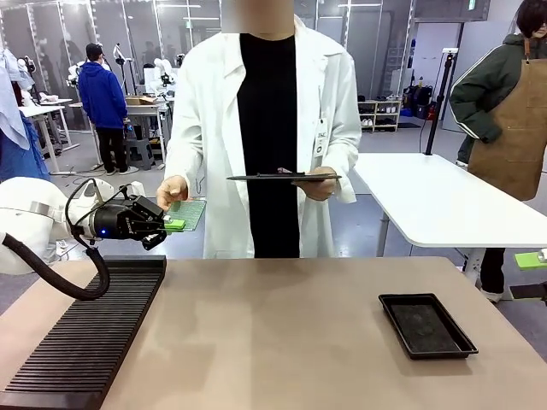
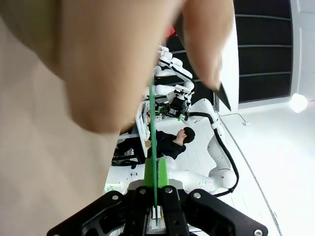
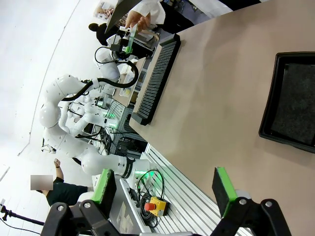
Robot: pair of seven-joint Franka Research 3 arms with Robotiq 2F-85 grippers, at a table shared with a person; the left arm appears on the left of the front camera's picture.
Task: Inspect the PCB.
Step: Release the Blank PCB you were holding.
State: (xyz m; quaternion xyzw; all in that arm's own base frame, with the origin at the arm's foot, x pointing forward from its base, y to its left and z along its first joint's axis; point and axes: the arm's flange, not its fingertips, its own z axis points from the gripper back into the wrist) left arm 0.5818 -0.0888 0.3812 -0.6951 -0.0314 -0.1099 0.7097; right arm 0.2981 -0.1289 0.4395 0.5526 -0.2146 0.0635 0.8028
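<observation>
The PCB (image 1: 190,211), a thin green dotted board, hangs in the air above the table's far left edge. My left gripper (image 1: 173,225) is shut on its near edge. The person's hand (image 1: 171,190) holds the board's far side. In the left wrist view the PCB (image 2: 152,123) stands edge-on between my green pads (image 2: 163,176), with the person's hand (image 2: 123,59) huge and close over it. My right gripper (image 3: 165,184) is open with nothing between its fingers, well back from the table. From there the PCB (image 3: 132,32) looks small and far off.
The person in a white coat holds a grey clipboard (image 1: 282,177) in the other hand. A black slotted rack (image 1: 85,333) lies along the table's left side. A shallow black tray (image 1: 426,325) sits at the right. Another white table (image 1: 436,201) stands behind.
</observation>
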